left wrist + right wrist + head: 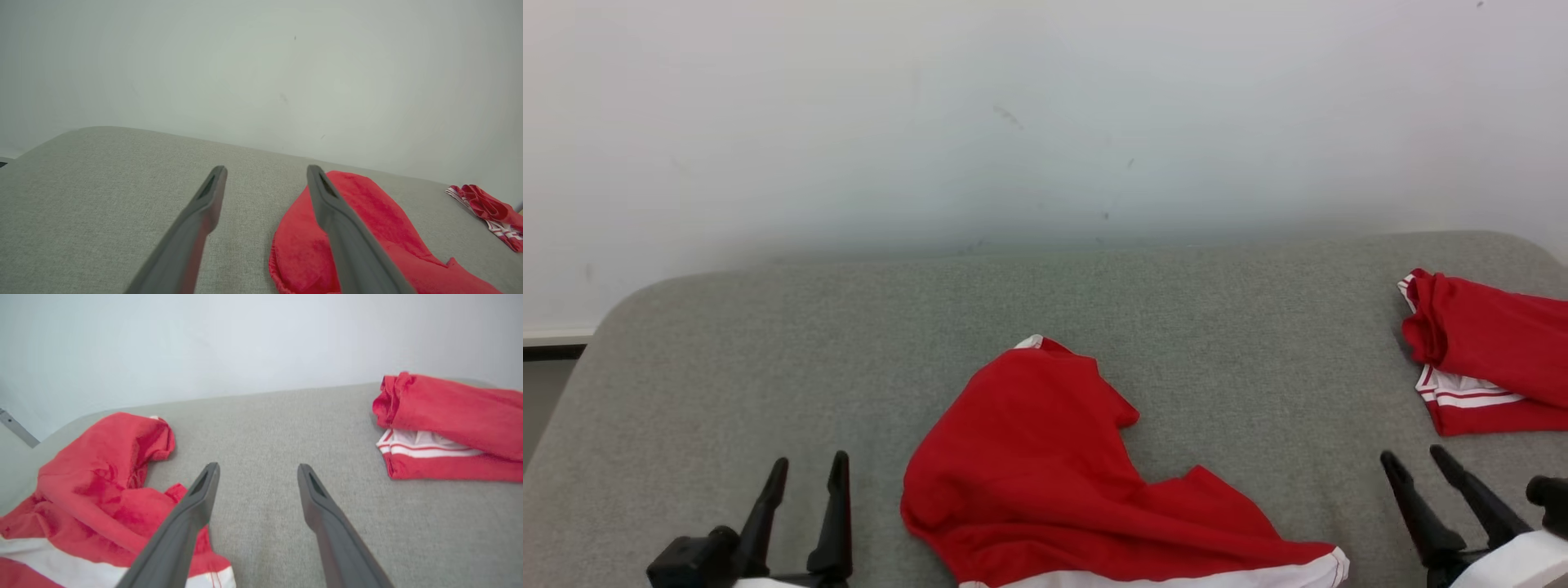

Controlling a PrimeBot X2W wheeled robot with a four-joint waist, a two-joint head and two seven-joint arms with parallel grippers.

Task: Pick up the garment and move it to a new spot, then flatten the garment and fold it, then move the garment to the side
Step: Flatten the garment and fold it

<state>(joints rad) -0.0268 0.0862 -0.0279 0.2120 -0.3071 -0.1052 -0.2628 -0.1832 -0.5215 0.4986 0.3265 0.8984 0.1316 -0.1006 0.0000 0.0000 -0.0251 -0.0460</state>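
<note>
A red garment [1045, 482] with a white band along its near hem lies crumpled at the front middle of the grey padded surface [849, 343]; it shows too in the left wrist view [367, 228] and the right wrist view [102, 482]. My left gripper [809, 474] stands open at the lower left, a little to the left of the garment, nothing between its fingers. My right gripper [1414, 465] stands open at the lower right, to the right of the garment's white-edged corner, holding nothing.
A second red garment [1486, 351] with white stripes lies folded at the right edge of the surface, also seen from the right wrist [449, 428]. A pale wall [1045, 122] rises just behind the surface. Bare grey fabric lies between the two garments.
</note>
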